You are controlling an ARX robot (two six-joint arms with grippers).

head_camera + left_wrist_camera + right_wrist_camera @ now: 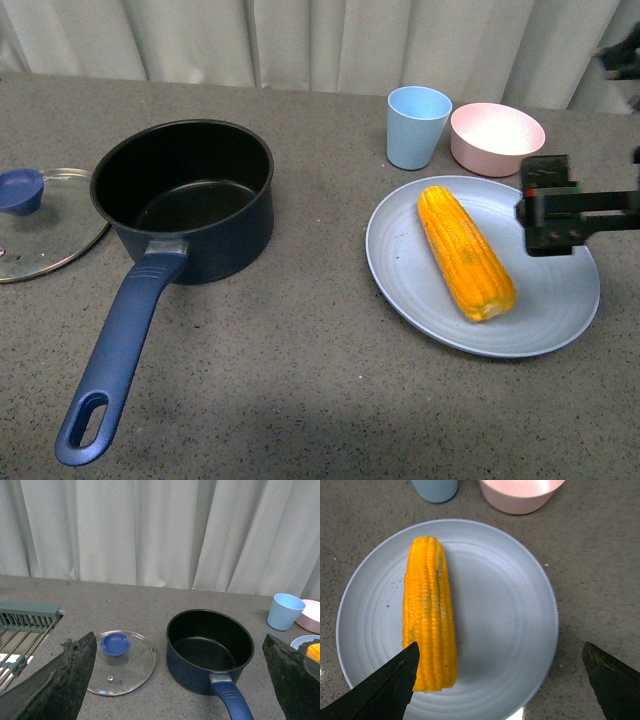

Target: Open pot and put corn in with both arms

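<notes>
The navy pot (pixel 190 195) stands open on the grey counter, black inside empty, its long blue handle (pixel 115 365) pointing toward me. Its glass lid with the blue knob (pixel 22 190) lies flat on the counter to the pot's left. The corn (pixel 465 252) lies on a light blue plate (pixel 560 310) at the right. My right gripper (pixel 548 205) is open and hovers over the plate's right side, beside the corn. In the right wrist view the corn (pixel 429 612) lies next to one fingertip (pixel 390 682). My left gripper is out of the front view; its wrist view shows open fingers (pixel 55 680) above the pot (pixel 210 650) and lid (pixel 120 662).
A light blue cup (pixel 417 126) and a small pink bowl (pixel 497 138) stand behind the plate. A grey dish rack (pixel 25 625) sits at the counter's far left edge. White curtains hang behind the counter.
</notes>
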